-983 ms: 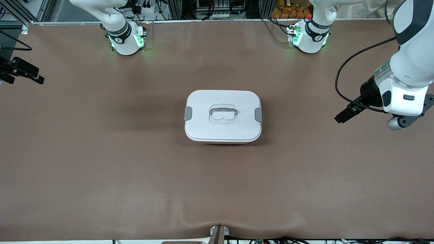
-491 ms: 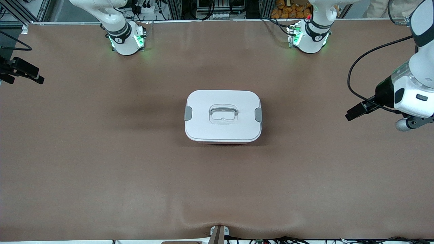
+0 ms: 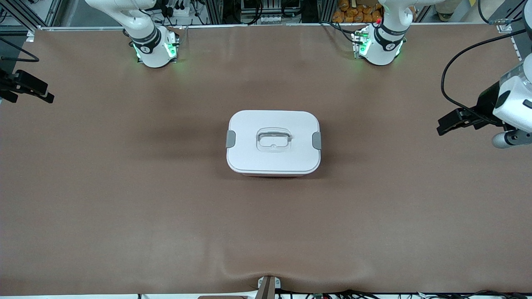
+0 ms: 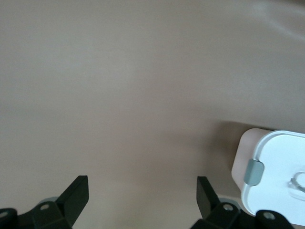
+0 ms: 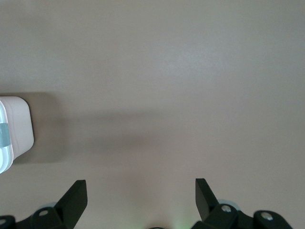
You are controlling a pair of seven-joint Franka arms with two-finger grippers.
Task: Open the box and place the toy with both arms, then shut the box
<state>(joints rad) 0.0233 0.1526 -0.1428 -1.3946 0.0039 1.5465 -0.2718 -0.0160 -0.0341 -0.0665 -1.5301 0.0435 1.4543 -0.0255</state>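
**A:** So that rounded-rectangular pink plastic box with the white lid [image 3: 273,142] is sitting shut mid-tabletop [image 3: 124,199]. How would you handle it?

**B:** Looks like light, stiff, smooth plastic, so probably slippery on the flat top. I'd go for the two grey side clips [image 3: 230,139], one at each arm's end, then lift by the clear recessed handle [image 3: 273,139]. An empty tub might slide on the brown mat if only one clip gets pushed.

**A:** And the arms?

**B:** The left gripper [image 3: 451,123] hangs over bare tabletop at its own end, well apart from the box, fingers [image 4: 74,195] spread wide, holding nothing. The right gripper [image 5: 140,200] is over bare mat at the other end, also wide and empty. No plush toy in any view.
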